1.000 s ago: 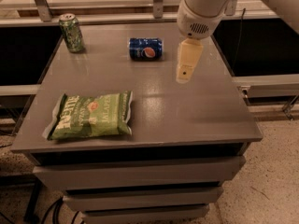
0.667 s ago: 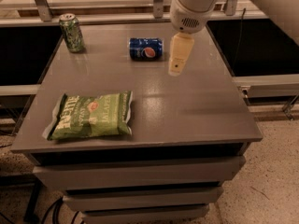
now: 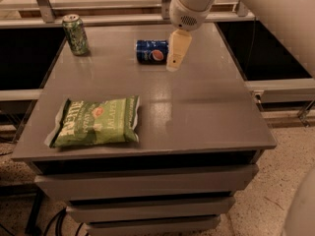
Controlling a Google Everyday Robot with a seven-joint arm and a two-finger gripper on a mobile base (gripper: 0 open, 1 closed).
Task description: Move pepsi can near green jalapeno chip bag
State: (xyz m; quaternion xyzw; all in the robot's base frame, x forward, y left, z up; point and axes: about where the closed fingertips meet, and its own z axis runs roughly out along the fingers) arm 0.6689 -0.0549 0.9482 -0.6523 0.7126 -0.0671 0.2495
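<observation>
The pepsi can [image 3: 151,51] lies on its side at the back middle of the grey table [image 3: 197,107], its logo facing me. The green jalapeno chip bag [image 3: 96,121] lies flat near the table's front left edge. My gripper [image 3: 177,53] hangs from the white arm at the top, just right of the can and well above it, its cream fingers pointing down. Nothing is in it.
A green patterned can [image 3: 76,34] stands upright at the table's back left corner. A metal rail runs behind the table. Drawers sit below the tabletop. Speckled floor lies to the right.
My gripper has moved left and toward the back of the table, closing in on the pepsi can. The cans and the bag have not moved.
</observation>
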